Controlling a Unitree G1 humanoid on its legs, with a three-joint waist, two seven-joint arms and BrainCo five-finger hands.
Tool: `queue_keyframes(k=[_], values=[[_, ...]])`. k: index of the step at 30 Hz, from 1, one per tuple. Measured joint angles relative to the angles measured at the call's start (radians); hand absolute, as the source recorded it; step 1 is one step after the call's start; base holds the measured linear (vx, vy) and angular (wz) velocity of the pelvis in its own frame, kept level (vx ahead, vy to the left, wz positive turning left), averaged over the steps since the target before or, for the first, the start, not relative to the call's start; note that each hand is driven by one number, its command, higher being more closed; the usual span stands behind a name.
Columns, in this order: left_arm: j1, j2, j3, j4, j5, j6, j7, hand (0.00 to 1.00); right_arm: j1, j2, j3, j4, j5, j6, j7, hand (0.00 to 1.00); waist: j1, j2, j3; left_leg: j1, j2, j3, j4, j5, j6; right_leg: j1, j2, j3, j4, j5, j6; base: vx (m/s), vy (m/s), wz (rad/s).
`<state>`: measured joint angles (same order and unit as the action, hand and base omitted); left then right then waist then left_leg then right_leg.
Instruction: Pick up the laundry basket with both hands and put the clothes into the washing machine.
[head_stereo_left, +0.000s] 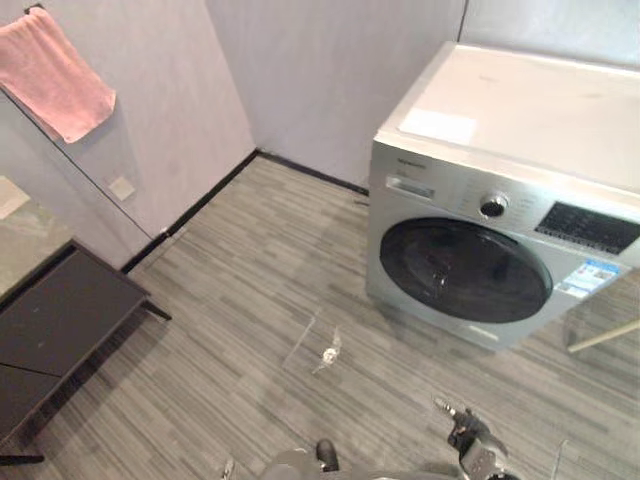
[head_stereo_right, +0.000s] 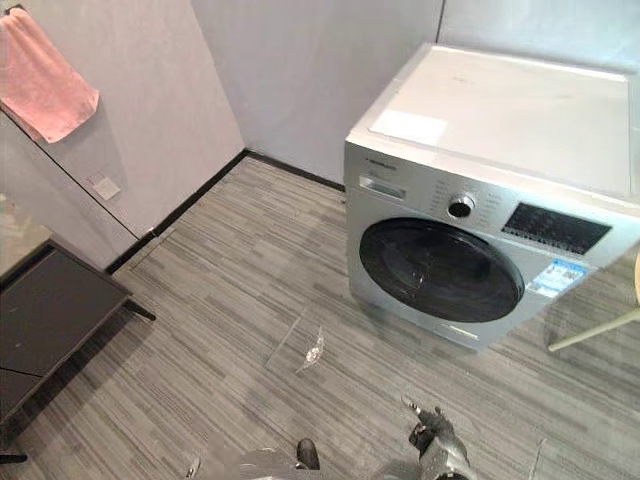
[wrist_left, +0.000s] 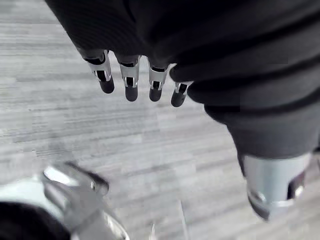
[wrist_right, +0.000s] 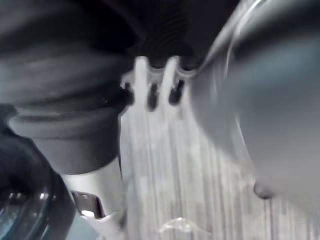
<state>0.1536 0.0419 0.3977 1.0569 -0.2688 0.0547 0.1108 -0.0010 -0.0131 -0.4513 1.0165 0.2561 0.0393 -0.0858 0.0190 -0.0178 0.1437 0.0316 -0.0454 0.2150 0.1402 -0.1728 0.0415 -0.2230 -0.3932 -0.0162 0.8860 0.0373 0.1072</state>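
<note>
A silver front-loading washing machine (head_stereo_left: 500, 190) stands at the right against the wall, its round dark door (head_stereo_left: 465, 270) closed. In the left wrist view my left hand (wrist_left: 131, 80) hangs over bare grey floor, fingers straight and holding nothing, thumb (wrist_left: 275, 190) apart. In the right wrist view my right hand (wrist_right: 150, 87) is also low over the floor, its fingers relaxed with nothing between them and the thumb (wrist_right: 97, 200).
A dark cabinet (head_stereo_left: 60, 320) stands along the left wall. A pink towel (head_stereo_left: 55, 75) hangs above it. A pale slanted leg (head_stereo_left: 603, 337) shows right of the machine. A small shiny scrap (head_stereo_left: 329, 353) lies on the grey plank floor (head_stereo_left: 250, 280).
</note>
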Motion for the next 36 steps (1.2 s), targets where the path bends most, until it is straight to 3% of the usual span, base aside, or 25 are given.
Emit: queue_keyframes(k=[1, 3, 5, 7, 8, 9, 10, 11, 12, 16, 18, 19, 20, 21, 22, 23, 25, 26, 28, 29, 30, 32, 36], values=[[-0.017, 0.011, -0.001, -0.030, -0.002, -0.002, 0.000, 0.00, 0.010, 0.012, 0.002, -0.009, 0.000, 0.012, -0.001, 0.00, -0.005, -0.045, 0.001, 0.027, -0.007, -0.047, 0.007, -0.007, 0.022, -0.060, 0.054, 0.065, 0.152, -0.049, 0.012, 0.31, -0.042, 1.09], [-0.055, 0.002, -0.011, -0.047, -0.001, -0.004, -0.001, 0.00, 0.042, 0.020, 0.000, -0.031, 0.001, 0.010, -0.005, 0.00, -0.002, -0.058, 0.002, 0.059, 0.002, -0.120, 0.017, -0.028, 0.017, -0.140, 0.135, 0.072, 0.265, -0.131, -0.014, 0.32, -0.138, 1.19], [-0.076, -0.025, -0.010, -0.067, 0.010, -0.014, -0.002, 0.00, 0.053, 0.023, 0.001, -0.047, 0.010, 0.011, -0.007, 0.00, -0.007, -0.034, 0.012, 0.097, 0.029, -0.172, 0.024, -0.048, 0.003, -0.203, 0.191, 0.073, 0.207, -0.184, -0.015, 0.34, -0.178, 1.07], [-0.077, -0.061, -0.005, -0.066, 0.043, -0.022, -0.002, 0.00, 0.058, 0.028, -0.004, -0.056, 0.025, 0.011, -0.005, 0.00, -0.008, 0.013, 0.011, 0.125, 0.082, -0.249, 0.053, -0.098, -0.036, -0.208, 0.283, 0.129, -0.094, -0.196, -0.004, 0.39, -0.284, 1.01], [-0.076, -0.064, 0.004, -0.066, 0.051, -0.022, -0.002, 0.00, 0.058, 0.028, -0.002, -0.055, 0.027, 0.011, -0.006, 0.00, -0.011, 0.015, 0.010, 0.132, 0.090, -0.273, 0.058, -0.106, -0.045, -0.188, 0.295, 0.149, -0.203, -0.192, 0.001, 0.52, -0.440, 1.28], [-0.072, -0.064, 0.015, -0.067, 0.074, -0.022, -0.002, 0.00, 0.068, 0.036, -0.005, -0.054, 0.029, 0.012, -0.006, 0.00, -0.011, 0.001, 0.007, 0.150, 0.096, -0.323, 0.055, -0.127, -0.077, -0.134, 0.294, 0.178, -0.432, -0.156, 0.005, 0.38, -0.328, 1.14], [-0.072, -0.062, 0.035, -0.065, 0.092, -0.021, -0.002, 0.00, 0.074, 0.043, -0.008, -0.053, 0.030, 0.012, -0.007, 0.00, -0.009, -0.022, 0.003, 0.159, 0.097, -0.352, 0.056, -0.138, -0.090, -0.110, 0.285, 0.189, -0.510, -0.078, 0.017, 0.48, -0.439, 1.31], [-0.081, -0.088, 0.079, -0.038, 0.119, -0.018, -0.001, 0.00, 0.068, 0.032, -0.028, -0.049, 0.038, 0.015, -0.008, 0.00, -0.001, 0.022, 0.002, 0.157, 0.136, -0.382, 0.061, -0.147, -0.109, -0.091, 0.306, 0.128, -0.492, -0.073, 0.003, 0.42, -0.406, 1.05], [-0.076, -0.107, 0.124, -0.033, 0.135, -0.016, 0.000, 0.00, 0.049, 0.020, -0.029, -0.050, 0.039, 0.014, -0.008, 0.00, -0.005, 0.043, -0.005, 0.151, 0.154, -0.382, 0.069, -0.127, -0.116, -0.096, 0.312, 0.097, -0.442, -0.128, -0.018, 0.49, -0.477, 0.91], [-0.059, -0.119, 0.164, -0.021, 0.168, 0.002, 0.003, 0.00, 0.009, 0.017, -0.001, -0.053, 0.039, 0.015, -0.004, 0.00, -0.004, 0.060, -0.028, 0.162, 0.216, -0.422, 0.090, -0.079, -0.140, -0.085, 0.327, -0.002, -0.307, -0.269, -0.061, 0.35, -0.340, 0.65], [-0.054, -0.120, 0.164, -0.022, 0.168, 0.007, 0.004, 0.00, 0.007, 0.029, -0.002, -0.060, 0.052, 0.014, -0.007, 0.00, -0.010, 0.082, -0.053, 0.101, 0.258, -0.461, 0.193, -0.073, -0.148, -0.051, 0.349, -0.068, -0.328, -0.284, -0.085, 0.25, -0.206, 0.60], [-0.054, -0.119, 0.164, -0.024, 0.168, 0.007, 0.004, 0.00, 0.006, 0.035, -0.002, -0.062, 0.054, 0.013, -0.007, 0.00, -0.009, 0.081, -0.053, 0.075, 0.264, -0.465, 0.248, -0.064, -0.163, -0.034, 0.356, -0.083, -0.338, -0.286, -0.091, 0.21, -0.176, 0.55], [-0.057, -0.116, 0.163, -0.030, 0.167, 0.007, 0.006, 0.00, 0.006, 0.044, -0.001, -0.064, 0.067, 0.017, -0.011, 0.00, -0.009, 0.079, -0.052, 0.008, 0.272, -0.460, 0.386, -0.025, -0.180, 0.007, 0.364, -0.118, -0.367, -0.283, -0.099, 0.25, -0.219, 0.58], [-0.064, -0.115, 0.160, -0.036, 0.166, 0.007, 0.006, 0.00, 0.011, 0.053, -0.001, -0.070, 0.078, 0.014, -0.016, 0.00, -0.007, 0.072, -0.047, -0.067, 0.272, -0.444, 0.530, 0.058, -0.192, 0.051, 0.367, -0.139, -0.400, -0.280, -0.107, 0.23, -0.215, 0.49], [-0.065, -0.113, 0.159, -0.039, 0.165, 0.006, 0.006, 0.00, 0.011, 0.057, 0.001, -0.070, 0.088, 0.018, -0.018, 0.00, -0.004, 0.067, -0.045, -0.100, 0.272, -0.427, 0.595, 0.105, -0.198, 0.072, 0.366, -0.141, -0.415, -0.279, -0.111, 0.20, -0.182, 0.25], [-0.065, -0.107, 0.151, -0.049, 0.164, 0.006, 0.006, 0.00, 0.008, 0.063, 0.010, -0.071, 0.094, 0.020, -0.019, 0.00, -0.001, 0.055, -0.037, -0.141, 0.273, -0.387, 0.692, 0.108, -0.194, 0.102, 0.359, -0.146, -0.437, -0.274, -0.119, 0.17, -0.117, 0.05], [-0.063, -0.096, 0.108, -0.068, 0.163, 0.006, 0.010, 0.00, 0.008, 0.078, 0.025, -0.083, 0.096, 0.008, -0.024, 0.00, -0.006, 0.056, -0.036, -0.227, 0.273, -0.209, 0.795, 0.063, -0.122, 0.173, 0.329, -0.167, -0.486, -0.270, -0.122, 0.16, -0.026, 0.19], [-0.067, -0.096, 0.104, -0.072, 0.163, 0.006, 0.014, 0.00, 0.010, 0.078, 0.025, -0.083, 0.096, 0.008, -0.025, 0.00, -0.006, 0.055, -0.035, -0.240, 0.271, -0.163, 0.781, 0.051, -0.104, 0.189, 0.319, -0.178, -0.495, -0.268, -0.119, 0.11, 0.072, 0.47], [-0.072, -0.102, 0.071, -0.074, 0.163, 0.003, 0.026, 0.00, 0.020, 0.082, 0.019, -0.090, 0.095, 0.008, -0.028, 0.00, -0.004, 0.054, -0.035, -0.226, 0.255, -0.005, 0.552, 0.034, -0.089, 0.230, 0.305, -0.223, -0.511, -0.265, -0.098, 0.11, 0.108, 0.59], [-0.070, -0.098, 0.072, -0.073, 0.163, 0.003, 0.026, 0.00, 0.022, 0.085, 0.019, -0.090, 0.095, 0.008, -0.028, 0.00, -0.004, 0.040, -0.040, -0.194, 0.245, 0.003, 0.478, 0.022, -0.102, 0.232, 0.301, -0.223, -0.516, -0.261, -0.088, 0.11, 0.088, 0.70], [-0.068, -0.085, 0.071, -0.068, 0.164, 0.002, 0.028, 0.00, 0.029, 0.096, 0.019, -0.090, 0.095, 0.009, -0.028, 0.00, -0.008, 0.019, -0.049, -0.122, 0.198, 0.010, 0.307, 0.010, -0.090, 0.228, 0.281, -0.217, -0.540, -0.250, -0.071, 0.08, 0.105, 0.65], [-0.074, -0.077, 0.079, -0.056, 0.165, 0.003, 0.028, 0.00, 0.023, 0.096, 0.019, -0.067, 0.094, 0.012, -0.024, 0.00, -0.001, -0.005, -0.038, -0.063, 0.167, 0.023, 0.135, 0.007, -0.087, 0.220, 0.279, -0.216, -0.559, -0.246, -0.064, 0.03, 0.115, 0.44], [-0.056, -0.066, 0.090, -0.027, 0.181, 0.003, 0.024, 0.00, 0.038, 0.090, -0.028, -0.048, 0.058, 0.013, -0.023, 0.00, -0.005, -0.007, -0.047, 0.015, 0.121, 0.042, 0.023, 0.050, -0.070, 0.246, 0.264, -0.158, -0.601, -0.215, -0.049, -0.02, 0.093, -0.11]])
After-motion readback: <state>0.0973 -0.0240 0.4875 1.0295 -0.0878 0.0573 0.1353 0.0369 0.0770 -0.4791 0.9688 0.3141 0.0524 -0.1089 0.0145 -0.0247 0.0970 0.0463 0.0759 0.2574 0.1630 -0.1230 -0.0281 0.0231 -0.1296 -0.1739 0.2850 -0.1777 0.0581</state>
